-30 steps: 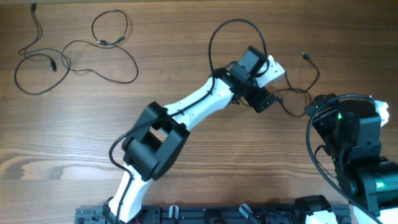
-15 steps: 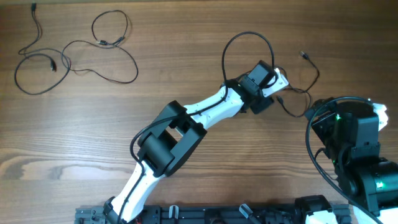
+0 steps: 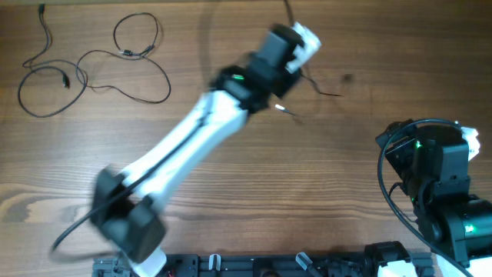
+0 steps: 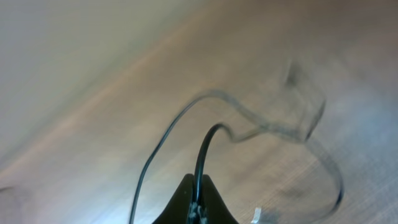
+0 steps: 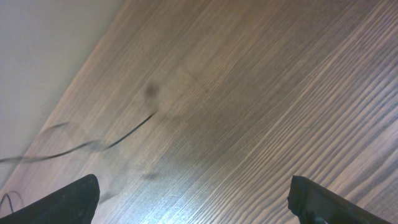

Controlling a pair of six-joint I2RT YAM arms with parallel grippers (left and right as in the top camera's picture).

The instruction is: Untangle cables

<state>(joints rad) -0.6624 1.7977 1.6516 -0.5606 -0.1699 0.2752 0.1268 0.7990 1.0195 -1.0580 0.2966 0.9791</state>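
Left end effector [image 4: 200, 194] is pinched tight, jaws closed to a dark wedge with a thin black cable [image 4: 203, 155] clamped right at the tips. You can see the cord rise out of the pinch and curl away in a blurred loop. From overhead the left arm [image 3: 192, 138] is smeared with blur and stretched far out over the counter [image 3: 307, 192]. The free run of that cable hangs off the left end effector toward the robot's right and back toward the base, with a bright plug tip [image 3: 281, 108] just on the base side of it. So the long axis runs from the pinch out to the right. The other cables [image 3: 132, 52] lie as open loops well off to the left of the left end effector, apart from the held one. The right end effector [image 5: 196, 200] sits wide open with nothing between its fingers, well to the right and base-ward of the left end effector. My call: the tail points the right arm's way, but the left arm alone has the cord, and laying it out straight depends on that rightward trail.
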